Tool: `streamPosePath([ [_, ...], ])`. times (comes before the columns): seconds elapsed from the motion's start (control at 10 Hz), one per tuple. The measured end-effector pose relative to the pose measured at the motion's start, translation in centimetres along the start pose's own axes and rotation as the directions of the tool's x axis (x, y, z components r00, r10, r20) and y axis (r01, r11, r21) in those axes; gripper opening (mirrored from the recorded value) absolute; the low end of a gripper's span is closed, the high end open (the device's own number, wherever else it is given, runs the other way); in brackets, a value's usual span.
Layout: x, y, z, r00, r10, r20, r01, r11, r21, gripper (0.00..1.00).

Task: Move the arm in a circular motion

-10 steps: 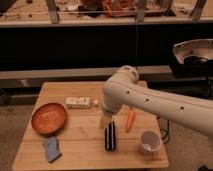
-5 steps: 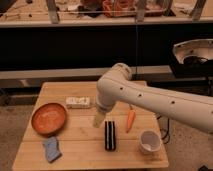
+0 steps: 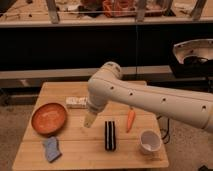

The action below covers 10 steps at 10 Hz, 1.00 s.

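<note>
The arm (image 3: 150, 97) is cut off at right — its gripper (image 3: 90, 120) above the table (image 3: 80, 152)

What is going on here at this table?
A large white robot arm reaches in from the right over a wooden table. Its claw, the pale tip, hangs well above the table between an orange bowl and a black block, near a white packet. A carrot, a white cup and a blue sponge also lie on the table. The arm appears to grasp none of them; its job is only to trace a circle above them.
</note>
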Motion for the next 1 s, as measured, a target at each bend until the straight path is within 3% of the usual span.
streamPosePath([
  [0.5,-1.7,1.2,-0.2,0.999,0.027,0.027,-0.028,1.000,0.012,0.80],
  [1.0,-4.8,2.6,0.0,0.998,-0.007,0.062,0.006,1.000,0.003,0.80],
])
